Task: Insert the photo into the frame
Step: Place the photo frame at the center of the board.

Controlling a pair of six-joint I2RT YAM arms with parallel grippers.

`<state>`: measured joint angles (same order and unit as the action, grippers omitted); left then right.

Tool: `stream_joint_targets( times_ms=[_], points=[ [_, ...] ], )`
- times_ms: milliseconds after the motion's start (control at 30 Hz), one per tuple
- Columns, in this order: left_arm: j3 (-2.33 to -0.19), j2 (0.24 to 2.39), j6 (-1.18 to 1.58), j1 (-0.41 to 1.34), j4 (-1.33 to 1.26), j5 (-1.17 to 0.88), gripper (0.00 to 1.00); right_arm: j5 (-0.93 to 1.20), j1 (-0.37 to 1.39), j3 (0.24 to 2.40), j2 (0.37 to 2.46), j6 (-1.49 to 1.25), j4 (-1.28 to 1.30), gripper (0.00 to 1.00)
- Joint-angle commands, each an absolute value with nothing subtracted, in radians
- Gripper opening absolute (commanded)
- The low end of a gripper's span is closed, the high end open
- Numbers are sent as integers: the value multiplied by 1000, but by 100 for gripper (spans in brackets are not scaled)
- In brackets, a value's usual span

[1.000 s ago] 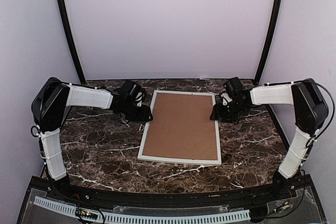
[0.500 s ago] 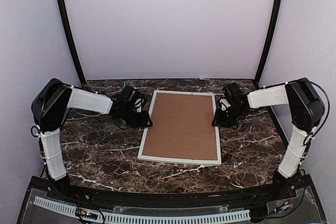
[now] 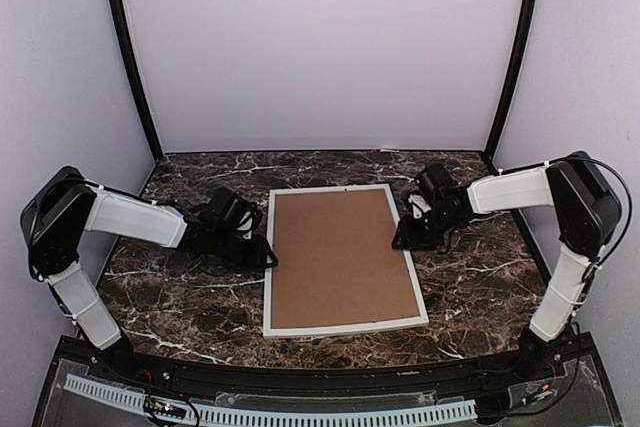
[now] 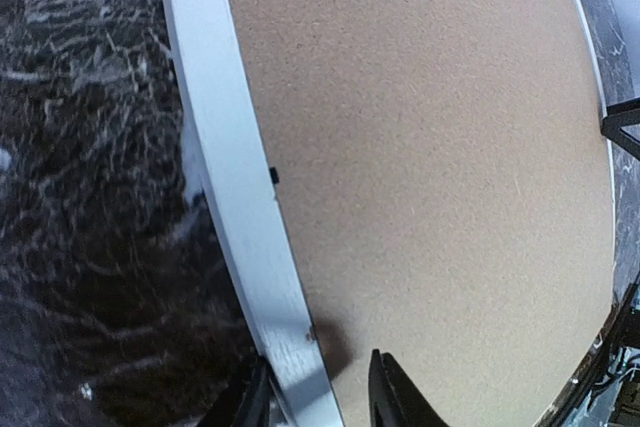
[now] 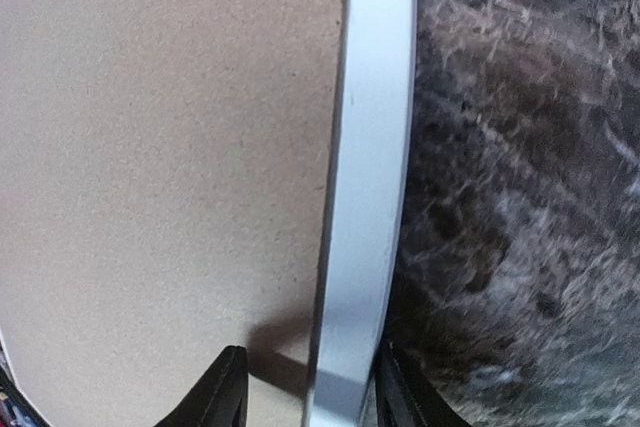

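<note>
A white rectangular picture frame (image 3: 345,327) is laid flat on a dark marble-patterned table (image 3: 170,297), at about the middle of it. Its long axis is set roughly from 6 to 12 o'clock, with the far end swung a little toward 11. Its opening is filled by a plain brown cardboard sheet (image 3: 340,257), so only the thin white rails are seen around the sheet. The short rails are at the near and far ends and the long rails at 9 and 3 o'clock.

The left gripper (image 3: 265,255) is partly open around the long rail at the frame's 9 o'clock side. In the left wrist view that rail is seen between the two black fingers (image 4: 395,397), one outside it over the marble and one over the cardboard. A small black tab (image 4: 274,175) is seen on the rail's inner edge. The right gripper (image 3: 398,239) is likewise partly open around the opposite long rail at about 2 o'clock. In the right wrist view its outer finger is pressed against the rail's outer edge, and the inner one (image 5: 220,392) is over the cardboard, where a shadow is cast.

The table is veined in white and brown. It is enclosed by pale lilac walls (image 3: 320,47) at 9, 12 and 3 o'clock, with black posts (image 3: 128,47) at the far corners.
</note>
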<state>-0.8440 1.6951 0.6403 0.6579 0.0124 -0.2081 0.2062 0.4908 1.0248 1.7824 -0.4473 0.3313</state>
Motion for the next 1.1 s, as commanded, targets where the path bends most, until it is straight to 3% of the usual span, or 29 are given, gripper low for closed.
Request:
stream_joint_targets(
  times_ms=[0, 300, 467, 633, 1067],
  points=[
    [-806, 1567, 689, 673, -25, -190, 39, 211, 516, 1003, 1674, -436, 386, 53],
    [-908, 1500, 575, 672, 146, -19, 63, 111, 632, 859, 1433, -429, 436, 83],
    [-963, 1492, 541, 672, 199, 74, 77, 62, 745, 718, 1301, -536, 432, 94],
    [-989, 1512, 528, 671, 219, 91, 83, 24, 835, 613, 1213, -661, 415, 96],
    [-992, 1557, 544, 671, 207, 47, 84, -97, 1028, 527, 1205, -754, 411, 96]
  ],
)
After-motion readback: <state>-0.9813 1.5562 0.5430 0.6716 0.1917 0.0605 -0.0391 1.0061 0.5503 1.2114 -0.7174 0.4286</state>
